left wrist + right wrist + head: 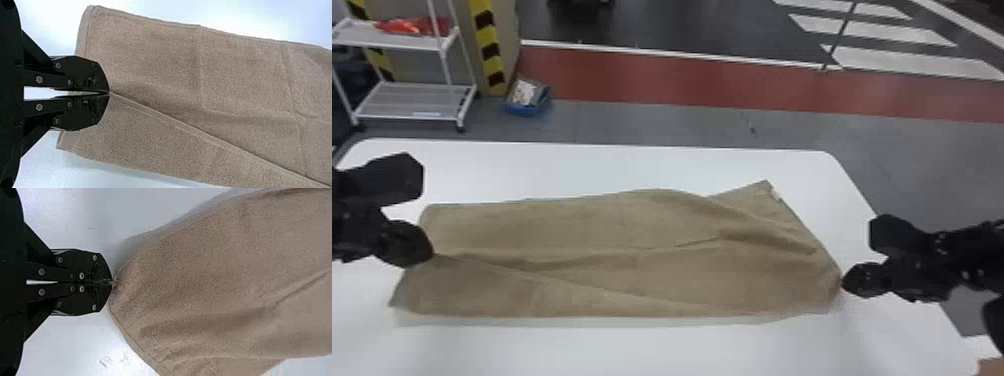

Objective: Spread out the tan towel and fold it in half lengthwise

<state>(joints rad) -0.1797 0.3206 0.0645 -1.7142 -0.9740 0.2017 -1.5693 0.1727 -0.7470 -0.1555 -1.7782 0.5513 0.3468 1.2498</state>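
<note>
The towel lies long from left to right across the white worktop, with a claw at each end. The left claw is at the towel's left end, its tips closed together on a hem. In its wrist view, that hem slants away from the tips, and one layer of cloth shows beneath another. The right claw is closed too, pinching the towel's right end at the near side; there the cloth draws in to a point at the fingertips.

In the head view, the layers are uneven: the hem runs from the left claw down toward the near edge, and a corner with a small pale tag juts out at the far right. Soft creases (one quite dark, right of the middle) run along the cloth.

Beyond the worktop, at the left, stands a white cart with something red on its upper shelf, and near it a blue bin sits on the floor.
</note>
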